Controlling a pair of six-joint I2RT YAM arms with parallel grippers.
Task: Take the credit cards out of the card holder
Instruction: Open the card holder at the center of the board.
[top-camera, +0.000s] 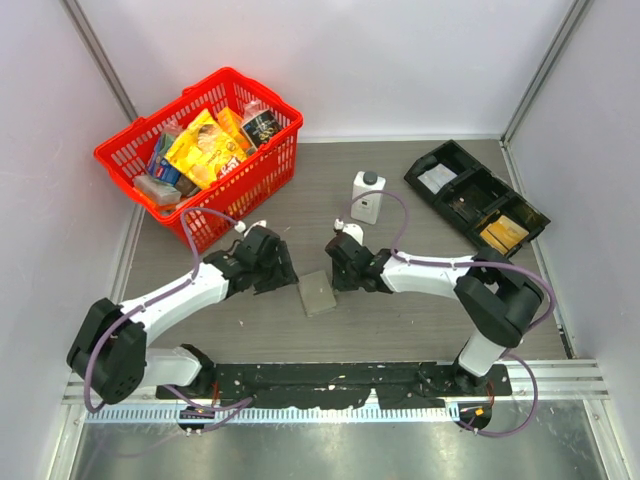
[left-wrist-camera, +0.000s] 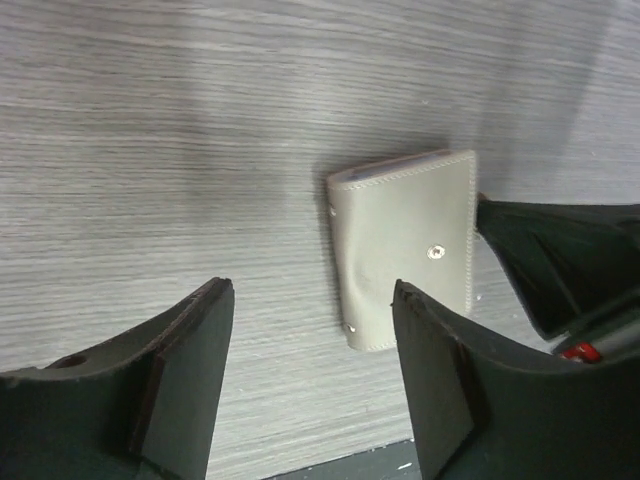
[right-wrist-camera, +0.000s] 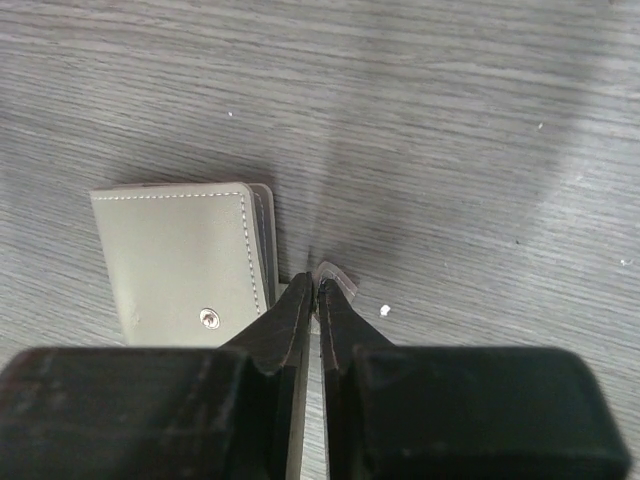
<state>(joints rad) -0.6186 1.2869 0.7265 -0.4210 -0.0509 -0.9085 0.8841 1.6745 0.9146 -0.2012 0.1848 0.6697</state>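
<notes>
Taupe stitched card holder (left-wrist-camera: 405, 250), woodgrain table (left-wrist-camera: 150, 120), L pincer (left-wrist-camera: 310, 290) apart, R pincer (right-wrist-camera: 316, 283) together

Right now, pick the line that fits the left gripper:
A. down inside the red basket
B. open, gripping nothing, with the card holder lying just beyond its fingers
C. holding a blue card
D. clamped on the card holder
B: in the left wrist view the left gripper has its fingers spread with only bare table between them, and the card holder lies flat and unsnapped just beyond.

Left jaws apart, right jaws together
</notes>
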